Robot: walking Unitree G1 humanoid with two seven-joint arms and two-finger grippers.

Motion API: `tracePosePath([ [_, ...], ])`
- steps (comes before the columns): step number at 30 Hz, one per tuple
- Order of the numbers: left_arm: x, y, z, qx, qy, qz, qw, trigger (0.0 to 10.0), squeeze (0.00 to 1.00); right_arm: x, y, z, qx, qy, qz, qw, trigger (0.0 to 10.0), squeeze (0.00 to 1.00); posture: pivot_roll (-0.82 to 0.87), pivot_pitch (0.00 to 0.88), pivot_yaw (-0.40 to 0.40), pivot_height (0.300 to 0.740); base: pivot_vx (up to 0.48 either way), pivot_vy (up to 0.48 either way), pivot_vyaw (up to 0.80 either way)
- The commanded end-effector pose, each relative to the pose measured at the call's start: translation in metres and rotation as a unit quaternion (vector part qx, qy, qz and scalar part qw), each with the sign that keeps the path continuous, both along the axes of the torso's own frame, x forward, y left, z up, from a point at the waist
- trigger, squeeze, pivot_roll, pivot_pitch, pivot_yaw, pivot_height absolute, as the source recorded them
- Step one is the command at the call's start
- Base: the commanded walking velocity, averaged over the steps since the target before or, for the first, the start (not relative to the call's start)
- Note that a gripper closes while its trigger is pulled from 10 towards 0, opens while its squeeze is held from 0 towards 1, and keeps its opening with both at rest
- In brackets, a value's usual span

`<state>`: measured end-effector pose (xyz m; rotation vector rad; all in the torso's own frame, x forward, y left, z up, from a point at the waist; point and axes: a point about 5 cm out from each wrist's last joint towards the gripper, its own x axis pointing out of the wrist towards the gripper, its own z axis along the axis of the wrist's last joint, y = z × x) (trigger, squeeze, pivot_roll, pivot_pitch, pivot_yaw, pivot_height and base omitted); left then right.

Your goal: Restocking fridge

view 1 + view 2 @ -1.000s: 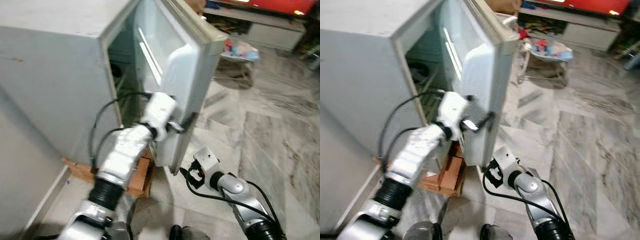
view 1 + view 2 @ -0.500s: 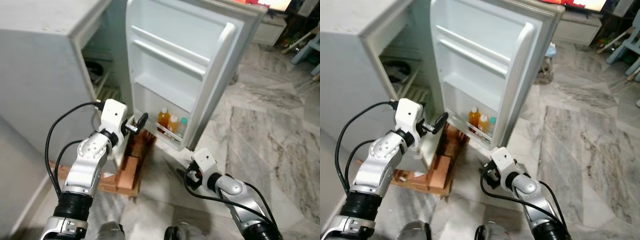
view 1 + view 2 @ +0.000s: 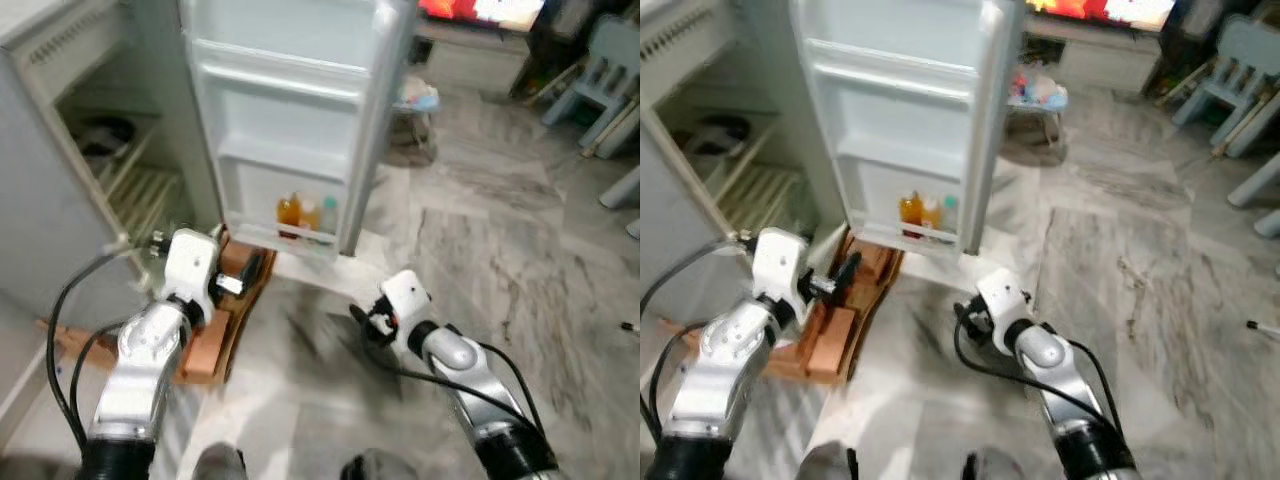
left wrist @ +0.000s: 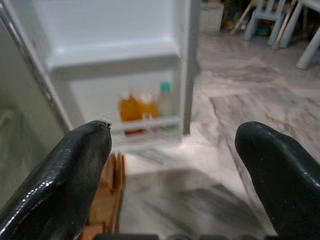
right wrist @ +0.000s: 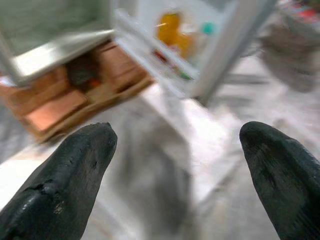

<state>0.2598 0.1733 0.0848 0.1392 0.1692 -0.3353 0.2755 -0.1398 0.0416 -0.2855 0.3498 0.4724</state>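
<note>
Both of my pincers, left pincer [image 4: 172, 165] and right pincer [image 5: 175, 175], hang apart and empty, freeing the swung-wide fridge door [image 3: 290, 110]. Ahead of the left pincer, bottles [image 4: 137, 107] sit upright in the door's lowest shelf [image 4: 145, 125], railed in.

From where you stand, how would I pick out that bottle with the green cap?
Find the open white fridge door and look at its lowest shelf. Three bottles stand in a row there: the clear bottle with the green cap is nearest the door's outer edge, beside two orange juice bottles.

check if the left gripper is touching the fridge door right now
Apart. In the left wrist view the left gripper is open, with bare floor between its fingers and the fridge door beyond.
</note>
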Motion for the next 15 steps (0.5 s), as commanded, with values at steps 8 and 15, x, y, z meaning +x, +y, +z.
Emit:
tracePosePath([
  [8,-0.019,0.037,0.017,0.043,-0.019,0.095,0.994,10.0,0.00,0.012,0.027,0.024,0.001,-0.075,0.041,0.996,10.0,0.00,0.12,0.086,-0.061,0.740,0.438,0.000,0.00],
  [15,-0.037,0.038,0.003,0.047,-0.016,0.116,0.992,10.0,0.00,0.020,0.031,0.048,0.040,-0.140,0.017,0.989,10.0,0.00,0.10,0.070,-0.070,0.740,0.455,0.000,-0.28],
])
